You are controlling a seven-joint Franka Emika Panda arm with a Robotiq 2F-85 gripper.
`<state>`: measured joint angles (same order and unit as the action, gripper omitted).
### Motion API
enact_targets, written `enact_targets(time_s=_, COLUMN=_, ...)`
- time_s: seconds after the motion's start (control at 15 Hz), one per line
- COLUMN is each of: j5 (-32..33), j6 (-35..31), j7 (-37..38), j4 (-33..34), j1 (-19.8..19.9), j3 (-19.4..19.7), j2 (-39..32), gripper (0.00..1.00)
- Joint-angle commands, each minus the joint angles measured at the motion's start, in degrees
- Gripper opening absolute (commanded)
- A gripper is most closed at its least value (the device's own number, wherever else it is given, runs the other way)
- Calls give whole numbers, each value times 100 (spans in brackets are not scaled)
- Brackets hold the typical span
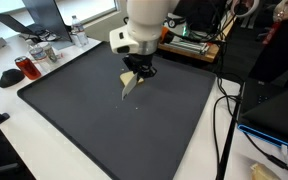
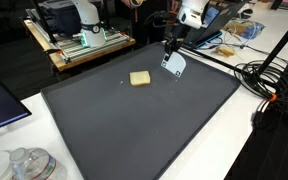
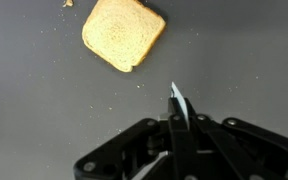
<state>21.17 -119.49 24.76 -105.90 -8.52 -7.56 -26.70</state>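
Pincer (image 2: pixel 170 49) is clamping a thin white blade (image 2: pixel 175 66) near the bread slice (image 2: pixel 140 78), not yet touching it.

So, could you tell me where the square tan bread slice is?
The bread slice lies flat on the dark grey mat, left of the hand holding a flat white piece in an exterior view, top left in the wrist view.

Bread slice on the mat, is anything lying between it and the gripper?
Nothing visible. The gripper is shut on a thin white piece, and only bare mat separates that piece from the bread.
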Motion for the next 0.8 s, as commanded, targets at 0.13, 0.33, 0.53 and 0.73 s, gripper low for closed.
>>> enact_targets(time_s=0.13, j5=-1752, j6=303, j7=-2168, j4=65, j1=766, j3=142, j2=211, gripper=1)
enact_targets(time_s=0.33, j5=-2482, j6=582, j7=-2859, j4=170, j1=1099, j3=216, j2=207, gripper=1)
enact_targets(time_s=0.53, j5=-2518, j6=432, j7=-2682, j4=122, j1=1025, j3=386, j2=177, gripper=4)
enact_targets(time_s=0.73, j5=-2630, j6=461, j7=-2725, j4=135, j1=1089, j3=396, j2=177, gripper=4)
